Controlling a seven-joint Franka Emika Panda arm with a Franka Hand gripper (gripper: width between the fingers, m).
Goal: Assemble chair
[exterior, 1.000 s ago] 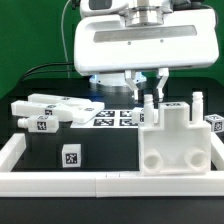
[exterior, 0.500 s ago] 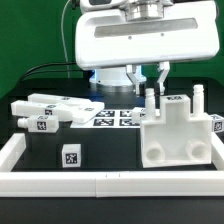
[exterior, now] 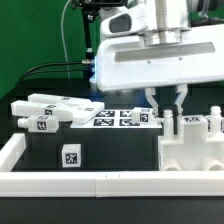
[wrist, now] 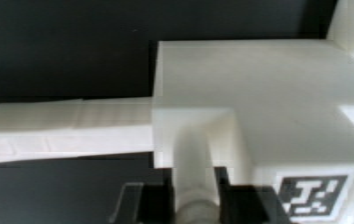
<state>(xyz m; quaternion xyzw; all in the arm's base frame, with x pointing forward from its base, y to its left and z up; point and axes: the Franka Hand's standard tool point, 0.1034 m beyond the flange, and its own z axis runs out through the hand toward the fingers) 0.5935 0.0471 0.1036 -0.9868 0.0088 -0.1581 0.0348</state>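
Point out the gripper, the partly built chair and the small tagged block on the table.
gripper (exterior: 166, 107): exterior view, midway between its fingertips, over the chair's upright post.
chair (exterior: 190, 147): exterior view, front face of its blocky body.
tagged block (exterior: 71, 156): exterior view, its tag face.

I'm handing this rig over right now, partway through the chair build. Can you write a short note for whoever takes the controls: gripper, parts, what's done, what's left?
Gripper: jaws closed on a thin white upright post at the blocky white plastic chair body, on the exterior view's right.
Parts: long white tagged bars lie loose at the exterior view's left. A small white tagged cube sits apart, nearer the white border rail. The marker board lies behind.
Done: the chair body carries upright posts.
Left: bars and cube not yet attached. Whether the held post is fully seated cannot be told.
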